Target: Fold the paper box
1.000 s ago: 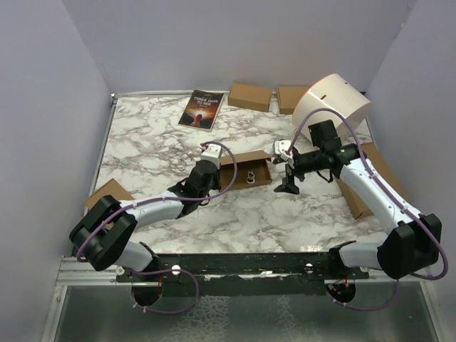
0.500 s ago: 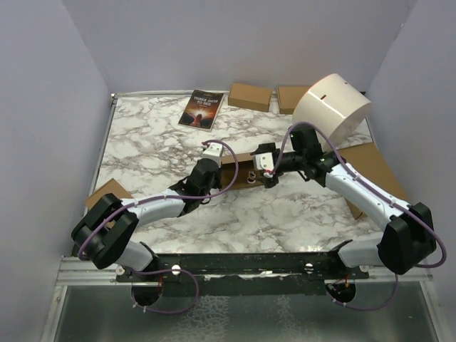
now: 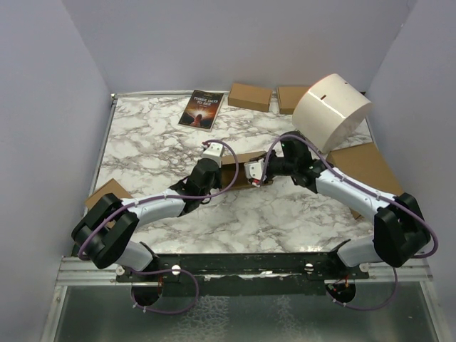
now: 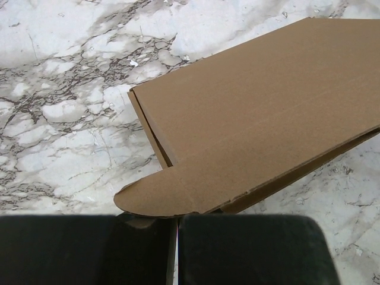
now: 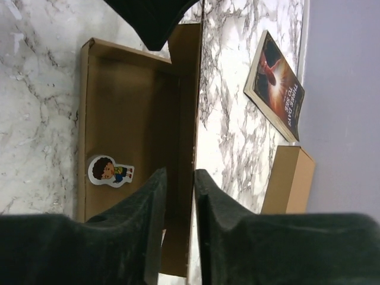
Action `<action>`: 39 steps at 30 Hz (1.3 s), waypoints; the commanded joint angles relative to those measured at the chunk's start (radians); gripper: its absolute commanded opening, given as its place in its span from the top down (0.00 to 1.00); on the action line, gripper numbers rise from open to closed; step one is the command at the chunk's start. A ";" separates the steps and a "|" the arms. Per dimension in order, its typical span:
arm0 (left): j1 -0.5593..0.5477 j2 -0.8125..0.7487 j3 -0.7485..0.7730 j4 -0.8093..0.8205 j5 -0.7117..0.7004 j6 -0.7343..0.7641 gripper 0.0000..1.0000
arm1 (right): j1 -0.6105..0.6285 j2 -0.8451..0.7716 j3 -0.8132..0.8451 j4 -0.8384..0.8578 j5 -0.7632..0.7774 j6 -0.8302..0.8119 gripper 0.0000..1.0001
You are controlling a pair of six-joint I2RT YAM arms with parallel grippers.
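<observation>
Near the middle of the marble table (image 3: 142, 142) lies the paper box (image 5: 127, 113), a shallow brown cardboard tray with its long walls raised and a small cartoon-child sticker (image 5: 110, 171) on its floor. From the left wrist camera a broad flat panel of the same box fills the view, ending in a rounded tab that reaches to the fingertips.

At the box's left end, the left gripper (image 4: 177, 217) has its jaws pressed together, tips at that tab; I cannot tell whether any cardboard is pinched between them. At the other end, the right gripper (image 5: 180, 178) reaches in with its jaws narrow, one finger inside the tray and one outside, straddling a long wall. The outer finger lies against the wall and a sliver of dark gap shows by the inner one, so I cannot tell whether they already clamp it.

Toward the far edge lie a book (image 3: 201, 109) and two small brown boxes (image 3: 249, 96). A white drum (image 3: 331, 112) sits at the far right, beside a large flat brown box (image 3: 363, 165).
</observation>
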 commanded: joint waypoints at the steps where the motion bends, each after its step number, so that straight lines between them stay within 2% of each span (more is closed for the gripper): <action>1: -0.008 -0.003 0.018 -0.019 0.040 -0.007 1.00 | 0.007 0.013 -0.048 0.078 0.074 -0.056 0.78; 8: -0.007 -0.028 0.012 -0.028 0.064 -0.014 0.96 | 0.006 -0.014 -0.109 0.148 0.093 -0.057 0.94; 10: -0.008 -0.046 0.005 -0.031 0.094 -0.019 0.92 | 0.007 -0.016 -0.114 0.154 0.100 -0.052 0.97; 12: -0.008 -0.075 -0.004 -0.046 0.125 -0.025 0.83 | 0.007 -0.016 -0.117 0.150 0.103 -0.050 0.99; 17: -0.007 -0.178 -0.036 -0.124 0.200 -0.046 0.59 | 0.007 -0.006 -0.126 0.141 0.099 -0.039 0.99; 24: -0.008 -0.406 -0.081 -0.251 0.350 -0.092 0.53 | 0.006 -0.008 -0.169 0.127 0.084 -0.026 0.99; 27: -0.004 -0.497 -0.074 -0.281 0.355 -0.136 0.46 | 0.006 -0.012 -0.194 0.094 0.064 -0.035 0.99; 30: 0.004 -0.497 -0.054 -0.260 0.362 -0.161 0.45 | 0.007 -0.003 -0.223 0.053 0.046 -0.044 0.99; 35: 0.021 -0.307 -0.003 -0.152 0.430 -0.178 0.52 | 0.007 0.033 -0.243 0.011 0.036 -0.037 0.96; 39: 0.044 -0.111 0.072 -0.095 0.448 -0.167 0.62 | 0.007 0.077 -0.222 -0.042 0.031 -0.028 0.84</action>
